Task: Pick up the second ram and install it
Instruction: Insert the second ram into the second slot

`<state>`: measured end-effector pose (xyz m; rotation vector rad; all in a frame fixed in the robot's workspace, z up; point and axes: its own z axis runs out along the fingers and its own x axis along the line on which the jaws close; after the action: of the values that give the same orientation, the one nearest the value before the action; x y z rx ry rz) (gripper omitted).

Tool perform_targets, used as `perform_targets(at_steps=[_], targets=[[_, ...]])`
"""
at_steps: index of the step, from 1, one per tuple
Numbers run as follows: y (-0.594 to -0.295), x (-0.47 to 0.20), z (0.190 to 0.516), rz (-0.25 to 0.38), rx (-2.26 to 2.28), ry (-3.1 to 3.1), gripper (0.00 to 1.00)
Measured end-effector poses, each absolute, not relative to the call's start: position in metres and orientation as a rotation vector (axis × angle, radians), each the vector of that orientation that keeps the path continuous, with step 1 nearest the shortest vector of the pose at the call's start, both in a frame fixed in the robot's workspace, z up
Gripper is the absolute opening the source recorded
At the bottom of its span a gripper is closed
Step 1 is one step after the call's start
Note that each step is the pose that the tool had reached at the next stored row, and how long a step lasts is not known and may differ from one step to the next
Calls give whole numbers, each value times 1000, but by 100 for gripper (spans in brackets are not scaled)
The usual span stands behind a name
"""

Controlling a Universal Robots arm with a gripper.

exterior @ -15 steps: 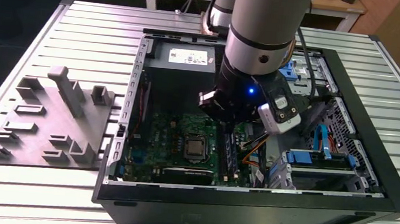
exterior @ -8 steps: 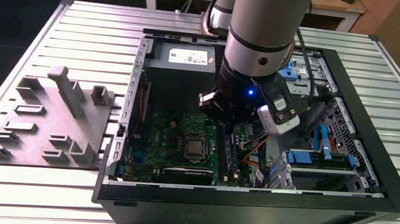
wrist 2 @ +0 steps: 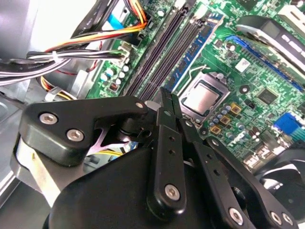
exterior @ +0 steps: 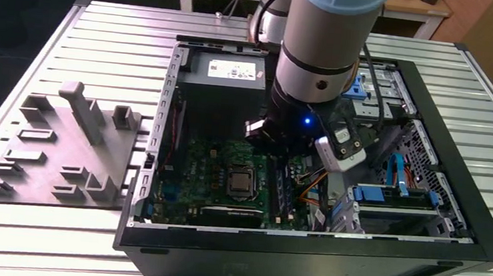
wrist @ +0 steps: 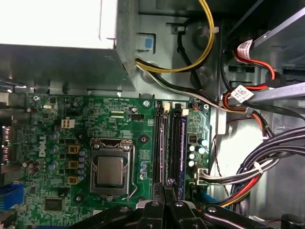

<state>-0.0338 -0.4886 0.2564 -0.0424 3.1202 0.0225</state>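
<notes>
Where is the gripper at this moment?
Inside the open computer case: in the first wrist view the gripper, jaws shut, is at one end of the motherboard's memory slots, with the CPU socket beside them.

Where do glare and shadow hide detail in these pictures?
First wrist view: the power supply box is burnt out to plain white, while the motherboard is evenly lit. Second wrist view: the case metal is blown out too, and the gripper close to the lens is dark. Exterior view: the case interior lies in shadow beside the arm, where a blue light glows.
</notes>
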Motion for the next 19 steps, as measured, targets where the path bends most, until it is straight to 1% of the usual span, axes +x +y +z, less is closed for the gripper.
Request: perform_targets(at_steps=[19], targets=[[-487, -29, 239, 33, -25, 3120, 11]])
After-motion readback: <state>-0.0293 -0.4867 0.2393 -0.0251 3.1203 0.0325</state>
